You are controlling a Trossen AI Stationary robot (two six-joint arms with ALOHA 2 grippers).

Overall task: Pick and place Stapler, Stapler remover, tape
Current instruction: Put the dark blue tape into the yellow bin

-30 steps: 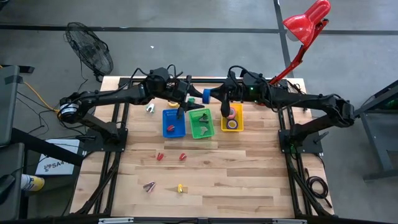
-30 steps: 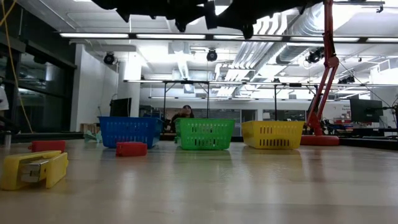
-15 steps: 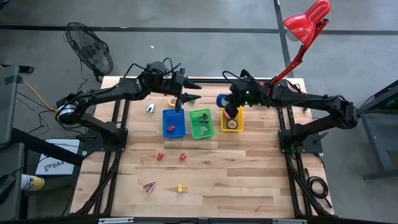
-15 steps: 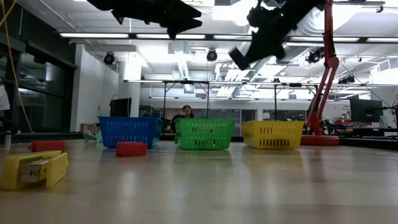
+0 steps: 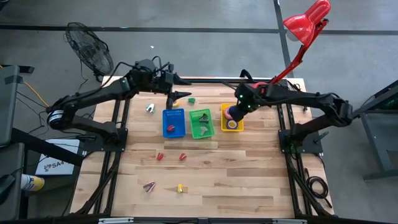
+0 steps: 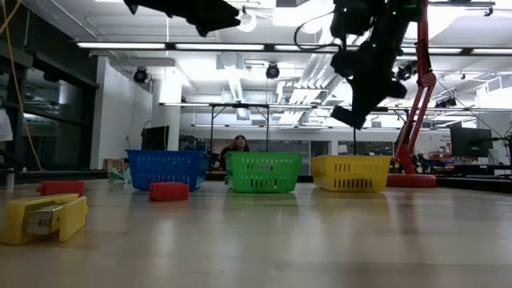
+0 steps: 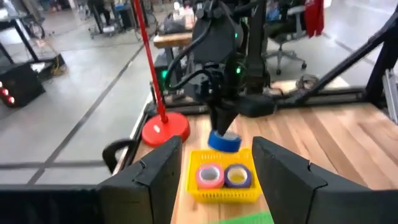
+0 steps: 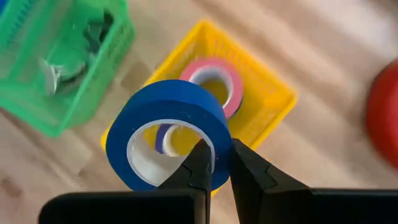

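My right gripper (image 5: 232,112) hangs over the yellow bin (image 5: 224,118) and is shut on a blue tape roll (image 8: 168,134). In the left wrist view the blue tape roll (image 7: 224,142) is just above the yellow bin (image 7: 224,190). A pink roll (image 7: 209,176) and a yellow-and-purple roll (image 7: 237,176) lie in that bin. My left gripper (image 5: 180,94) is open and holds nothing, high behind the blue bin (image 5: 174,122). Red staplers (image 5: 160,156) (image 5: 182,157) and a yellow one (image 5: 180,187) lie on the table. My right gripper pinches the blue roll's wall (image 8: 219,134), one finger (image 8: 193,171) inside the ring and the other outside. The fingers slant steeply down from above. The roll hangs at the fingers, tilted, clear of the bin.
A green bin (image 5: 201,122) holding small dark parts stands between the blue and yellow bins. A small pinkish piece (image 5: 149,185) lies near the front, a silver piece (image 5: 150,108) and a green one (image 5: 191,99) behind the bins. A red lamp (image 5: 305,25) rises at the far right.
My right gripper has carried the blue roll toward the table's right and down over the yellow bin, tipping from nearly level to pointing steeply down. My left gripper has drawn back from behind the green bin toward the far left, rising slightly.
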